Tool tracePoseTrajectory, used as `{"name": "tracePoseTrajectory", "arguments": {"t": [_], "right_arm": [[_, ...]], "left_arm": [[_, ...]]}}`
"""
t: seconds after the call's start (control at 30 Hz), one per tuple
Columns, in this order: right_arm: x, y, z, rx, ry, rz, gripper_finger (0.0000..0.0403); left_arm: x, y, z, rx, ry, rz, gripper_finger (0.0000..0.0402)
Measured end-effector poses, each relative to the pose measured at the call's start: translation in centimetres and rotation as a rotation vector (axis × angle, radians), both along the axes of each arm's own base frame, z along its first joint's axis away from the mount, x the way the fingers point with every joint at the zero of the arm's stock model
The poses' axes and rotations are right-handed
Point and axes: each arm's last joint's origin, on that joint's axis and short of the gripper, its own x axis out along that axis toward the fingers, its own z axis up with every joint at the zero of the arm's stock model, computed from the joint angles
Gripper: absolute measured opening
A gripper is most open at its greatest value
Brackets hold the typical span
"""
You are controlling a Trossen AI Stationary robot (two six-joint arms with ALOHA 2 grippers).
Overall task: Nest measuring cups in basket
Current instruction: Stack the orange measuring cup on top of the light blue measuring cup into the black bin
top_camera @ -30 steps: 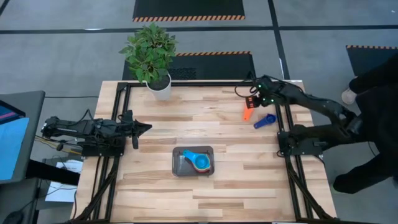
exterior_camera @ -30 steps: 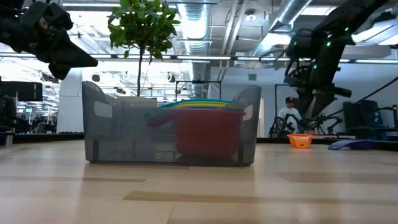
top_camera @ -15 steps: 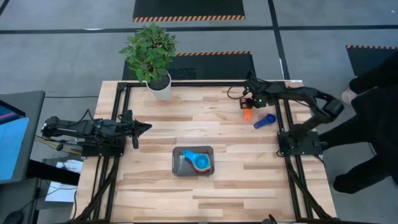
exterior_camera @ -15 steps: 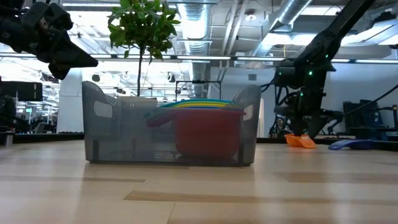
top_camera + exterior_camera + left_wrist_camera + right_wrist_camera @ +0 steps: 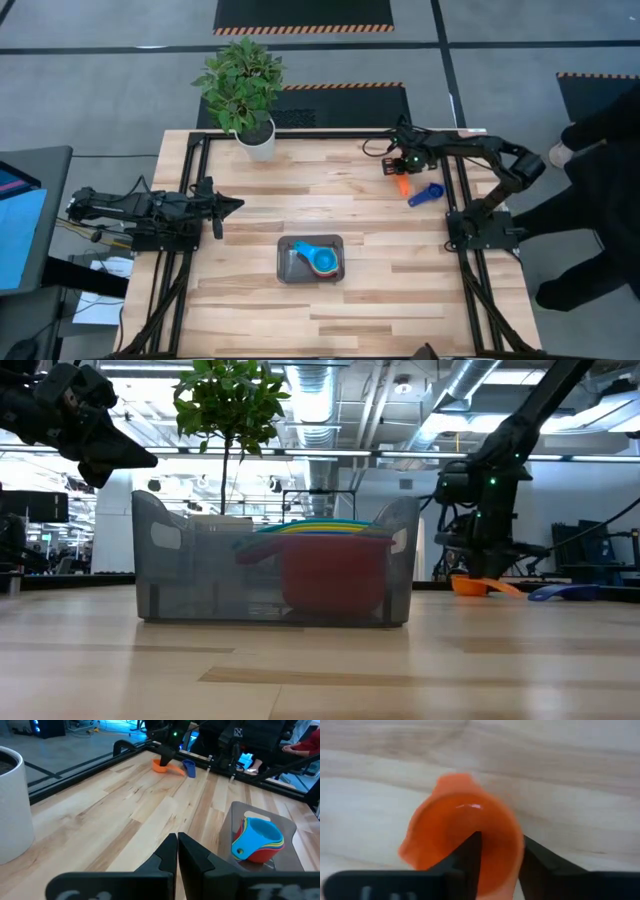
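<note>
The grey basket (image 5: 288, 262) stands at the table's middle with several cups nested in it, a light blue cup (image 5: 322, 260) on top and a red cup (image 5: 335, 575) outermost. An orange cup (image 5: 401, 183) and a dark blue cup (image 5: 428, 192) lie on the table at the far right. My right gripper (image 5: 400, 170) is down on the orange cup (image 5: 460, 835). My left gripper (image 5: 235, 204) is shut and empty, above the table's left side. My right gripper has the orange cup's round wall (image 5: 507, 852) between its two fingers, one finger (image 5: 470, 855) inside the bowl and one (image 5: 535, 862) outside. The fingers come from above, pointing down. The cup sits on the table (image 5: 470, 586), its handle (image 5: 505, 588) sticking out sideways.
A white plant pot (image 5: 256, 140) with a green plant stands at the far left. Black frame rails (image 5: 455, 200) run along the table's sides, close to the two loose cups. A person in dark clothes (image 5: 600, 150) stands beyond the right edge.
My right gripper has come down onto the orange cup and moved a little toward the table's left edge. The cup has shifted slightly on the table, and its handle now shows sticking out to one side.
</note>
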Motion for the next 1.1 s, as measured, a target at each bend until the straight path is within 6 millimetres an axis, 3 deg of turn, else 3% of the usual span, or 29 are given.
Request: {"name": "tracePoseTrajectory", "arguments": {"t": [0.23,0.4,0.57,0.83,1.1], "right_arm": [[1.3,0.7,0.3,0.025,-0.068,0.149,0.0016],[2.9,1.9,0.6,0.027,-0.099,0.275,0.0019],[5.7,2.6,2.6,-0.061,-0.165,0.460,0.0013],[9.9,5.2,6.5,-0.257,-0.128,1.004,0.0013],[12.5,11.6,7.3,-0.437,-0.042,1.672,0.0014]], "left_arm": [[0.0,0.0,0.0,0.000,0.000,0.000,0.0000],[0.0,0.0,0.0,0.000,0.000,0.000,0.0000],[0.0,0.0,0.0,0.000,0.000,0.000,0.0000],[0.0,0.0,-0.2,0.003,0.018,-0.001,0.0000],[0.1,0.0,-1.2,0.007,0.046,-0.001,0.0000]]}}
